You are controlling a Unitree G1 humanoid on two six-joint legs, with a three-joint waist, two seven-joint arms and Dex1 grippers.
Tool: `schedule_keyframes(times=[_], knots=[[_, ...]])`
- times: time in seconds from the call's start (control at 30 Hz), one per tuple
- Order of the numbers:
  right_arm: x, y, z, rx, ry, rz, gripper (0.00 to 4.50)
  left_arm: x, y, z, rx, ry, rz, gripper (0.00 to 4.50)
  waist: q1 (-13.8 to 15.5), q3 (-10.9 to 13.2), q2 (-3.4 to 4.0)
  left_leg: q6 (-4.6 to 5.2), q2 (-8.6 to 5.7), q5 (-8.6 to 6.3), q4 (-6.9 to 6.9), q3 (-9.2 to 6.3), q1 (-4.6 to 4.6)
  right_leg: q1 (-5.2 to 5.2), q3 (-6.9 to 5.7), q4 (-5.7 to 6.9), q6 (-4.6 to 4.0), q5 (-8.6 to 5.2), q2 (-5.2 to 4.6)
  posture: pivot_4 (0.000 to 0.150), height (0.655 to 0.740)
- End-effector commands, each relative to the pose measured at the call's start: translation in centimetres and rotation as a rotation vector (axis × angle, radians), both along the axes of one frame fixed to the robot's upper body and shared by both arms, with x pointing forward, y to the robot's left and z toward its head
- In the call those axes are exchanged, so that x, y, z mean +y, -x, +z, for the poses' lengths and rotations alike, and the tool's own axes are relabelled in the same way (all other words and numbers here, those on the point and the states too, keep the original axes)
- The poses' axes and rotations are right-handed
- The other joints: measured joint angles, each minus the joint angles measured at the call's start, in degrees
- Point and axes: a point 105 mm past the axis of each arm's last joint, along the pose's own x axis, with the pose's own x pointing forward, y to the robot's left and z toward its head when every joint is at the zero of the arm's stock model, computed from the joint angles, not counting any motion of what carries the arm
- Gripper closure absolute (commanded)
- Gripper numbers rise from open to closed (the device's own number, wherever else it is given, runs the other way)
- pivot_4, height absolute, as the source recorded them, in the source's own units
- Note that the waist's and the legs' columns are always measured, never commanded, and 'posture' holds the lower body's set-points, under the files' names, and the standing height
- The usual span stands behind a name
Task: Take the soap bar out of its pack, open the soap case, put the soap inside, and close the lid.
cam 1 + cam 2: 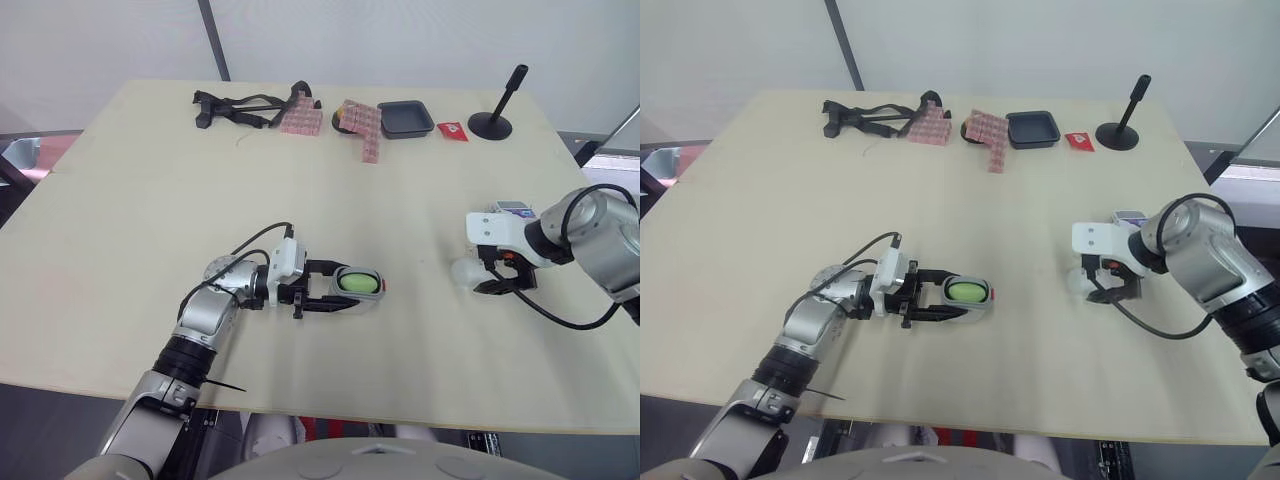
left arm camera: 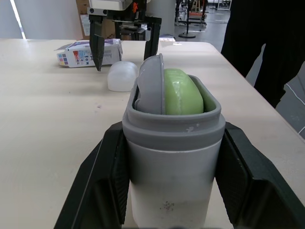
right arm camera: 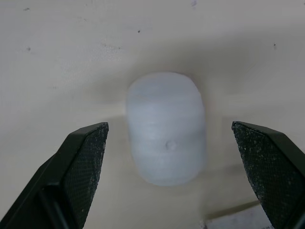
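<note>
Lid of the soap case, a translucent white oval dome (image 3: 167, 128), lies on the pale desk (image 1: 150, 200) dead ahead of the open right claw (image 2: 126, 61), fingers straddling its short axis; left claw (image 1: 345, 287), well apart, grips the grey plastic case base (image 2: 174, 171) holding the green soap bar (image 2: 183, 93).

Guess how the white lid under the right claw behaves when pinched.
The lid looks like thin translucent plastic, so it is probably light and slightly flexible. Its smooth dome may slip between the right claw's open fingers. Sitting flat, it likely slides rather than rolls.
</note>
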Motion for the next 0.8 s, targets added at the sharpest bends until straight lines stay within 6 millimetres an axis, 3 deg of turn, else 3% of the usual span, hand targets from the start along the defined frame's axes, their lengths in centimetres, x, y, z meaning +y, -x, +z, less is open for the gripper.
schedule_keyframes(times=[0.03,0.1,0.37,0.8], knots=[[-0.23,-0.32,0.57,-0.034,0.008,0.002,0.05,-0.01,0.15,0.72,-0.028,0.014,-0.004,2.58,0.0,0.0,0.0,0.0,0.0,0.0,0.0,0.0,0.0,0.0,0.0,0.0,0.0,0.0,0.0,0.15,0.74],[-0.34,-0.3,0.46,-0.033,0.013,0.002,0.05,0.0,0.17,0.72,-0.028,0.014,-0.003,2.58,0.0,0.0,0.0,0.0,0.0,0.0,0.0,0.0,0.01,0.0,0.0,0.0,0.0,0.0,0.0,0.15,0.74],[-0.41,-0.23,0.07,-0.034,0.012,-0.001,2.47,-0.03,0.14,0.69,-0.03,0.011,0.002,2.58,0.0,0.0,0.0,0.0,0.0,0.0,0.0,0.0,0.0,0.0,0.0,0.01,0.0,0.0,0.0,0.15,0.74],[-0.47,-0.15,-0.04,-0.031,0.013,0.0,2.58,-0.05,0.0,0.66,-0.03,0.01,0.008,2.58,-0.1,0.0,0.0,0.0,0.0,0.0,0.01,0.0,0.01,0.01,0.0,0.01,0.0,0.0,0.0,0.15,0.74]])
